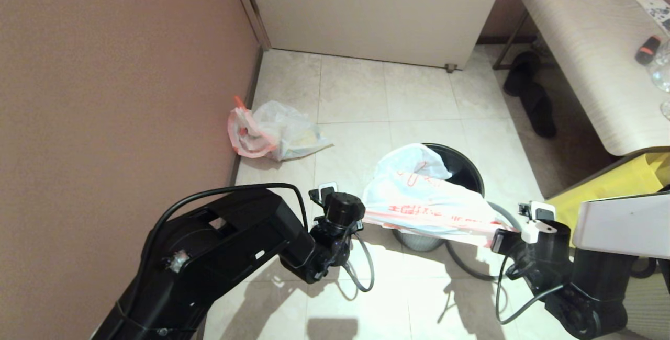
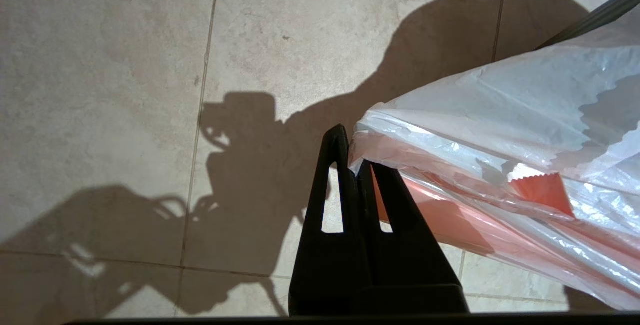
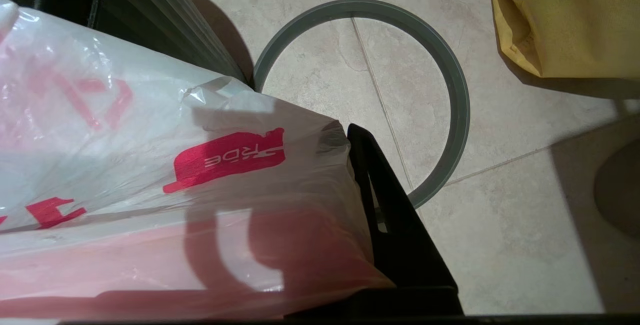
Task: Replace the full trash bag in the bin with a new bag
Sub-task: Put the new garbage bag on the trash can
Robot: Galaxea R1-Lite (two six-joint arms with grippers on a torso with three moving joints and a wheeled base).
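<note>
The new bag (image 1: 429,201) covers the near rim of the bin (image 1: 463,170) and part of the grey ring (image 3: 450,90) — one right gripper (image 3: 357,137) finger hides behind it. The yellow bag (image 1: 617,185) is cut off.

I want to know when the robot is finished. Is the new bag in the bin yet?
Not yet. Done: the full trash bag is out, lying by the wall. Happening now: the left gripper and right gripper each pinch a side of the new bag, stretched over the bin. Left: push it inside, then put the grey ring, lying on the floor, back on.
</note>
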